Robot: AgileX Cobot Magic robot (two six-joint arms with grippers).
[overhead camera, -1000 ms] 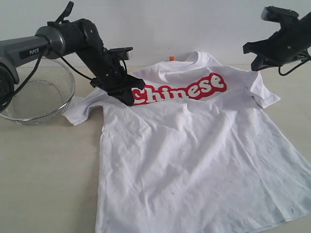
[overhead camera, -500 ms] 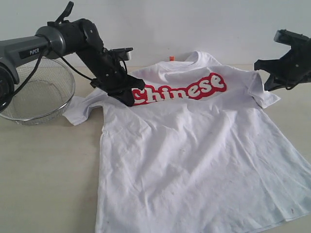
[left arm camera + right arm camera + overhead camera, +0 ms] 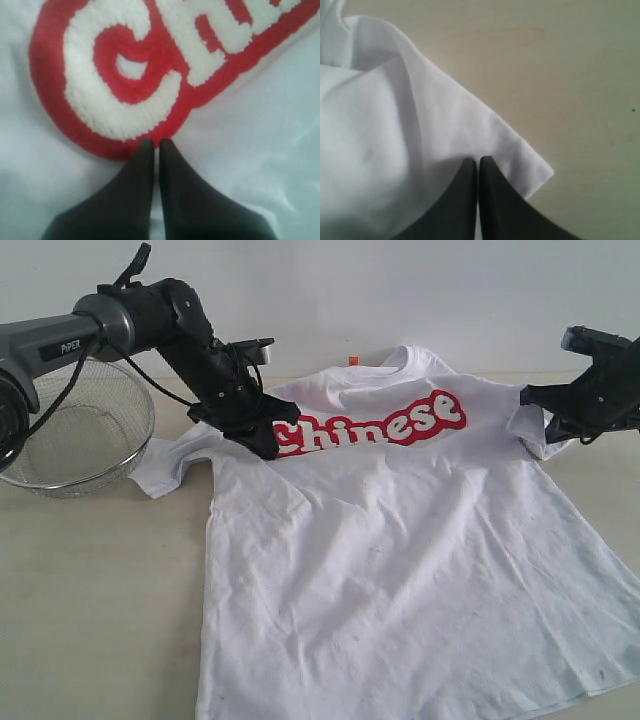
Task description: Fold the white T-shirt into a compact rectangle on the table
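- Brought the right gripper (image 3: 478, 161) down from high above the far corner to the right sleeve (image 3: 541, 436); closed tip to tip, nothing pinched, contact with the cloth unclear.
- Kept the left gripper (image 3: 153, 143) in place, closed, tips on the cloth at the start of the red lettering (image 3: 385, 423).
- Left the white T-shirt (image 3: 400, 560) spread flat, print up, on the counter (image 3: 90, 590).
- Likely means a sleeve fold comes first; needs the right gripper opened before grasping.
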